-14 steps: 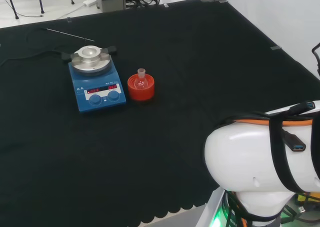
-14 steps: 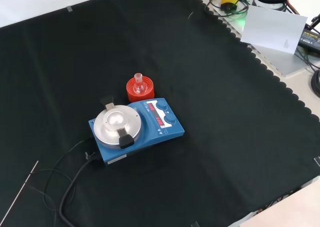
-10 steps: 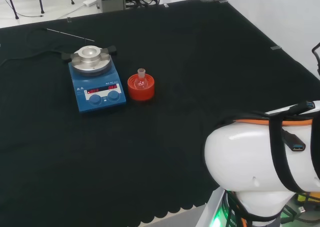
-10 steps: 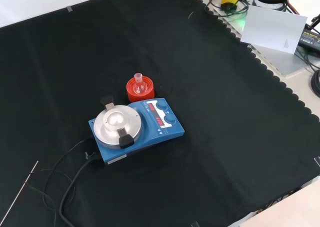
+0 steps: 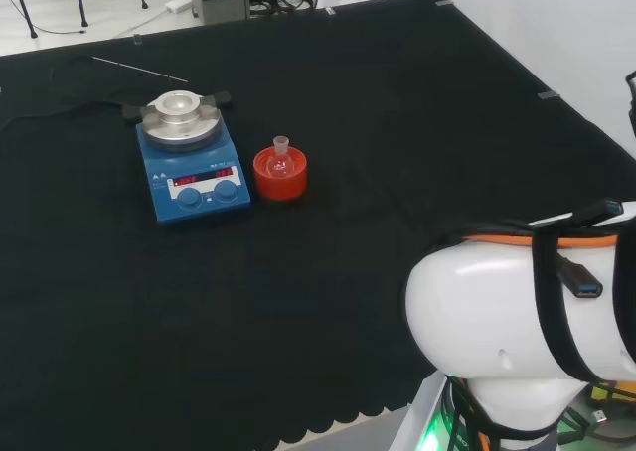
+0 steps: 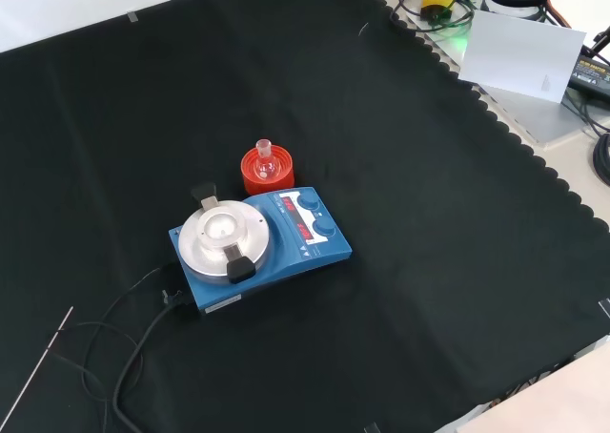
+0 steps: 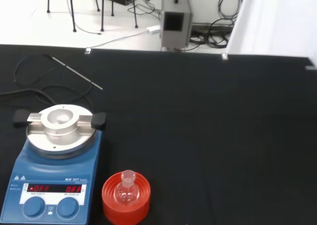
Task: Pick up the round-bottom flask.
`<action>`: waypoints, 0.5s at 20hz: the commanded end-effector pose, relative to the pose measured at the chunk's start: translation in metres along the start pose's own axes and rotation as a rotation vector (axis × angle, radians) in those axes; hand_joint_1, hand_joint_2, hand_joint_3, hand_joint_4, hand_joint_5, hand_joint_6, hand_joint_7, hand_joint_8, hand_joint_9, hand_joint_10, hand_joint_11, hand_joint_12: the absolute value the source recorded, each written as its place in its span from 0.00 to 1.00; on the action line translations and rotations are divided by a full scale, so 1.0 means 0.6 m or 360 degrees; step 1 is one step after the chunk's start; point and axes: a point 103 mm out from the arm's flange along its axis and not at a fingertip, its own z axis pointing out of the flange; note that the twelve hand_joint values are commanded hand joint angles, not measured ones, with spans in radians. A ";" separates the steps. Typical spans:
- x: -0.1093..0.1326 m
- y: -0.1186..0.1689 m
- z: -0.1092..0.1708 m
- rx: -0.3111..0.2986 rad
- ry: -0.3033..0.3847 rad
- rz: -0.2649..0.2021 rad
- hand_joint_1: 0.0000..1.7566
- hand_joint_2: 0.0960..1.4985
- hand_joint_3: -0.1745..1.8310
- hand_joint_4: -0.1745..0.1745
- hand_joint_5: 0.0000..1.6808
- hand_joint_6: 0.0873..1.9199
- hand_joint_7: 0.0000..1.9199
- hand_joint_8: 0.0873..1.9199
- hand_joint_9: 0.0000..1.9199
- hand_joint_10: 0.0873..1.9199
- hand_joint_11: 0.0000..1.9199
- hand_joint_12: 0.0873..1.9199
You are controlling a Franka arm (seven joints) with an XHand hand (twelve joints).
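While the round-bottom flask (image 5: 281, 157) sits unmoved in its red stand (image 5: 279, 175) | robot hand state: cannot tell | grey part gone from head view's top.

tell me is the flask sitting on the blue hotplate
No, in the head view the flask stands in a red ring on the cloth, to the right of the hotplate.
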 end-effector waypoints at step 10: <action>-0.010 0.034 0.102 0.0022 0.0080 0.0070 0.16 0.79 0.20 0.41 0.19 0.00 0.07 0.22 0.09 0.33 0.00 0.60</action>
